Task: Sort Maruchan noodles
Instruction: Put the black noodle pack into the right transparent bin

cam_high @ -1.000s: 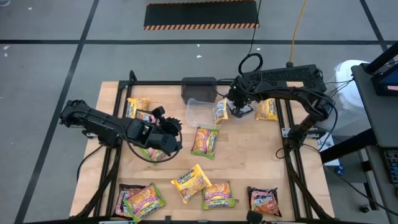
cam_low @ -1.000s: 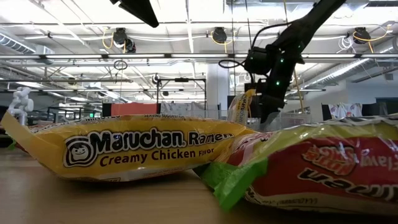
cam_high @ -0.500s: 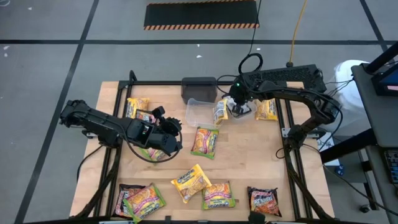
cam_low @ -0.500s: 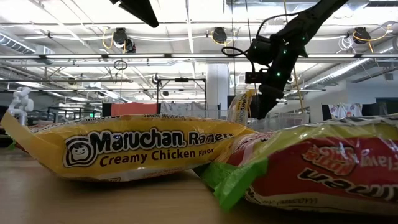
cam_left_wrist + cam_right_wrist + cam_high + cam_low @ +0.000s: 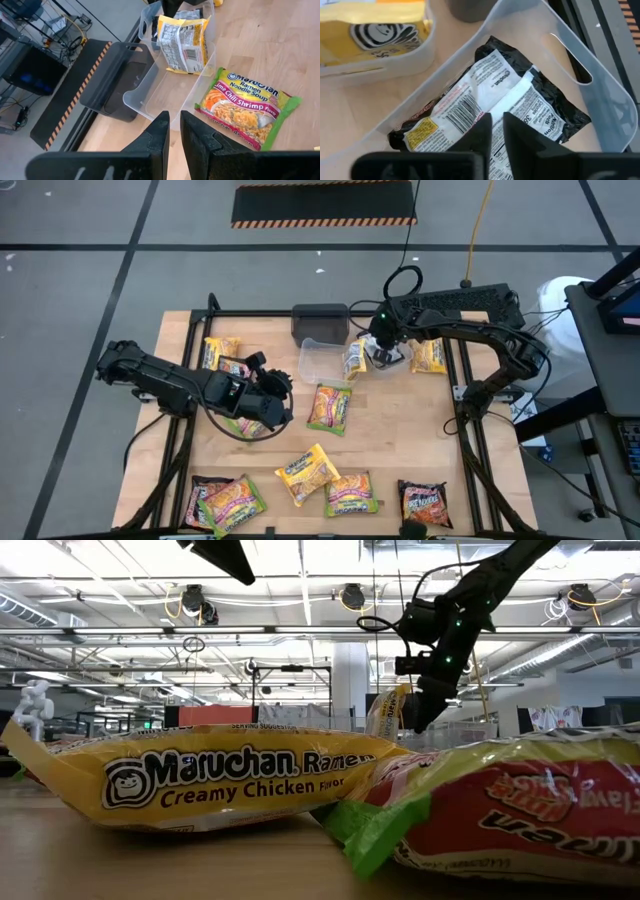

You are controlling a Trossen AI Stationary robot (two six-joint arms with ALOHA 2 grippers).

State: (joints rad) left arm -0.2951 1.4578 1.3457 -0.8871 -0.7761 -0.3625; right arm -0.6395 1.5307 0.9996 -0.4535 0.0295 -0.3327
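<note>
Maruchan packets lie scattered over the table. A dark packet (image 5: 470, 107) lies face down in a clear tub (image 5: 602, 102), straight below my right gripper (image 5: 493, 127), which hovers shut at the far side (image 5: 383, 350). A yellow packet (image 5: 182, 42) stands leaning on the wall of a second clear tub (image 5: 150, 95). Another yellow one (image 5: 430, 357) lies on the wood by the right rail. A green-edged packet (image 5: 245, 107) lies flat on the wood. My left gripper (image 5: 174, 132) is slightly open, at the table's left middle (image 5: 278, 388), pointing at that tub.
A dark grey box (image 5: 320, 320) sits at the far edge behind the tubs. Yellow, green and dark packets lie along the near edge (image 5: 305, 470), (image 5: 348, 495), (image 5: 425, 502), (image 5: 225, 500). Two more lie at the far left (image 5: 220, 352). Black rails frame the table.
My right gripper has risen a little above the tub with the dark packet and now holds still. The packets and my left arm have not moved.
</note>
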